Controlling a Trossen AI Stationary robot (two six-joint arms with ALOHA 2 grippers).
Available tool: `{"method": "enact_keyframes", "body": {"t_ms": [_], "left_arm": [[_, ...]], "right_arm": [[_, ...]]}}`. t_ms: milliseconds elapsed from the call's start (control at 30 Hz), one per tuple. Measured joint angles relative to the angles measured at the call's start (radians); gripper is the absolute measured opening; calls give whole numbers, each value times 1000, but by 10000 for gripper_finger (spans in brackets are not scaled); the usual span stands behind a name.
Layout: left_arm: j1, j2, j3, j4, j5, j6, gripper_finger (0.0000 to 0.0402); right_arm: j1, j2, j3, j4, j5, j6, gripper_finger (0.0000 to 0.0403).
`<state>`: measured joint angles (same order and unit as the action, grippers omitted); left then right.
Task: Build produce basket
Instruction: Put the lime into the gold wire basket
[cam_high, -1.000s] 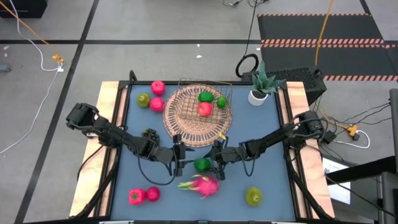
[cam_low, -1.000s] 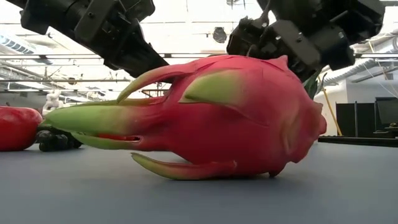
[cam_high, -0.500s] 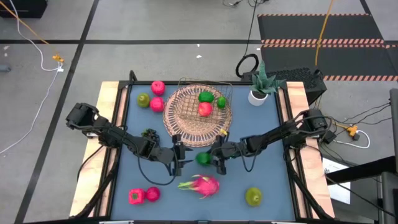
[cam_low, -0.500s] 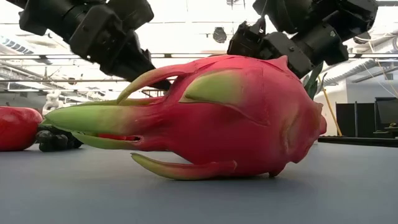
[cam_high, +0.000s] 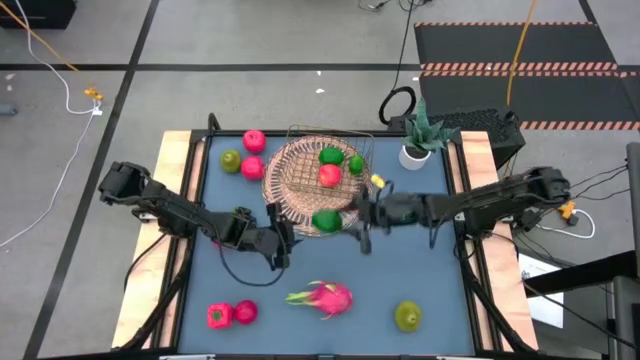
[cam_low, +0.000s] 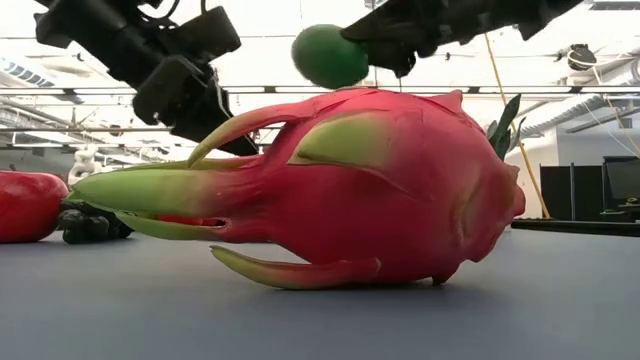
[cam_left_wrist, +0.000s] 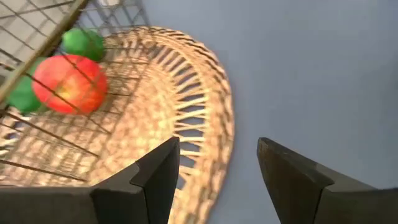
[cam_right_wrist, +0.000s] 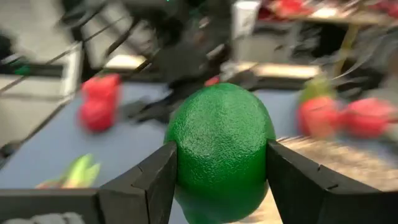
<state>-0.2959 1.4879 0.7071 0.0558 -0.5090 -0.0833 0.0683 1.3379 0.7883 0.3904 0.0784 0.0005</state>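
The wicker basket (cam_high: 300, 195) with its wire frame stands at the table's far middle. In it lie a red fruit (cam_high: 329, 176) and two green ones (cam_high: 330, 155). My right gripper (cam_high: 338, 220) is shut on a round green fruit (cam_high: 325, 220), high over the basket's near rim. My left gripper (cam_high: 283, 245) stands open just near-left of that rim (cam_left_wrist: 214, 124), nothing between its fingers. The pink dragon fruit (cam_high: 322, 297) lies on its side nearer the front edge. My right gripper pinches the green fruit by its two opposite sides (cam_right_wrist: 181, 155) between its two fingers (cam_right_wrist: 149, 180). The fingers lie almost level and reach in from the table's right side. The fruit (cam_low: 330, 55) is lifted clear, well above the table.
Loose produce lies around: two pink ones (cam_high: 254, 141) and a green one (cam_high: 231, 160) far left, dark grapes (cam_high: 240, 214) by the left arm, two red-pink ones (cam_high: 230, 315) near left, a green pear (cam_high: 407, 317) near right. A potted plant (cam_high: 415, 148) stands far right.
My right gripper has lifted the green fruit off the table beside the dragon fruit, carrying it up and toward the far edge until it hangs over the basket's near rim. My left gripper has shifted a little toward the far edge and tipped up.
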Motion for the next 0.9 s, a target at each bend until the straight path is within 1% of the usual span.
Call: {"method": "enact_keyframes", "body": {"t_ms": [67,167,233,367,467,600,800,900], "left_arm": [[25,1,0,-1,-1,15,218],[60,1,0,-2,-1,26,218],[80,1,0,-2,-1,36,218],[121,1,0,-10,-1,83,218],[147,2,0,-48,-1,75,218],[162,3,0,-113,-2,44,218],[171,3,0,-116,-2,16,218],[171,3,0,-104,-2,18,218]], "right_arm": [[-69,-31,16,-18,-9,-35,205],[-185,-30,99,-140,-49,-73,205],[-258,2,176,-223,-42,-96,205],[-391,84,325,-416,33,-135,205],[-478,152,394,-550,51,-130,205],[-538,218,407,-679,-4,-103,205],[-546,255,383,-721,-47,-68,207],[-545,264,383,-729,-54,-93,217]]}}
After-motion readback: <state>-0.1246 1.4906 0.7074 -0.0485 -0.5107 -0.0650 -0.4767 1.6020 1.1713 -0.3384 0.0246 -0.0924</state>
